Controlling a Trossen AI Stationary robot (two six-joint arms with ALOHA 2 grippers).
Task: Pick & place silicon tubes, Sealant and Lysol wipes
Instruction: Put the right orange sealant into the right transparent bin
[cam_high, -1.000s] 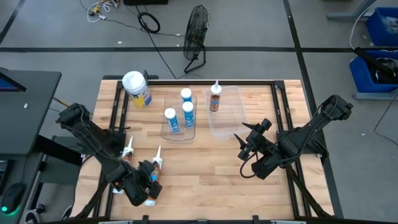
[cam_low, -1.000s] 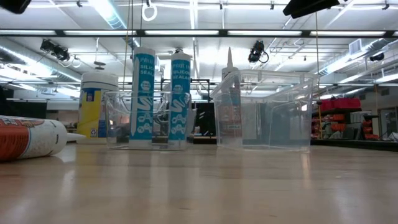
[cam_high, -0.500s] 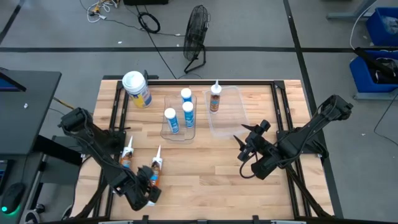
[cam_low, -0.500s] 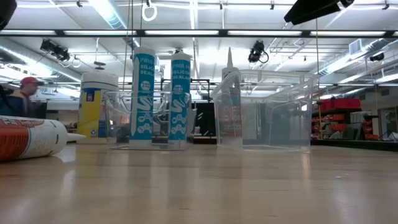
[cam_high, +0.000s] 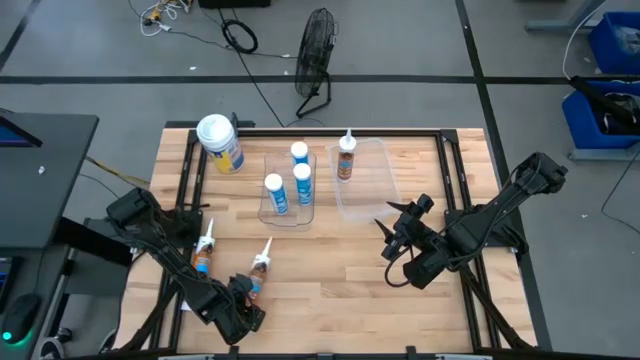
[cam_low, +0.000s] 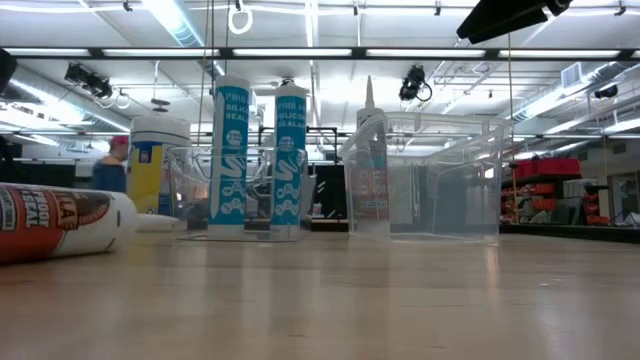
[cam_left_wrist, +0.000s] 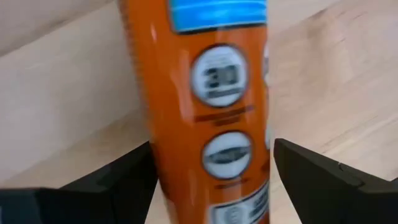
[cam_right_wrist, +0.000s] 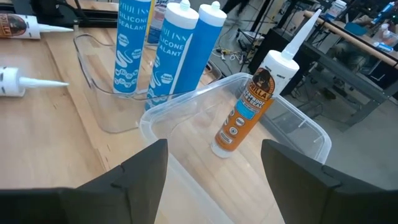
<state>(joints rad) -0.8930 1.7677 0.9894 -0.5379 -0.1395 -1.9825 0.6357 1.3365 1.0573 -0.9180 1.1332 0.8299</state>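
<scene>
Lower left of the high view: the left end effector (cam_high: 243, 308), spread wide, straddles the lying orange sealant tube (cam_high: 257, 277) on the wooden worktop (cam_high: 330, 270). Close squarely mid-barrel. Right end effector (cam_high: 392, 238) waits, wide.

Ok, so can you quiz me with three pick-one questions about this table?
1. Where do the Lysol wipes stand?
A. in a bin
B. on the floor
C. on the table, outside the bins

2. How many blue-and-white tubes are in the left clear bin?
A. one
B. three
C. five

3. The orange sealant tube in the right clear bin is:
A. upright
B. lying flat
C. upside down

Answers: C, the canister stands on bare wood; B, three caps show; A, its nozzle points up.
</scene>
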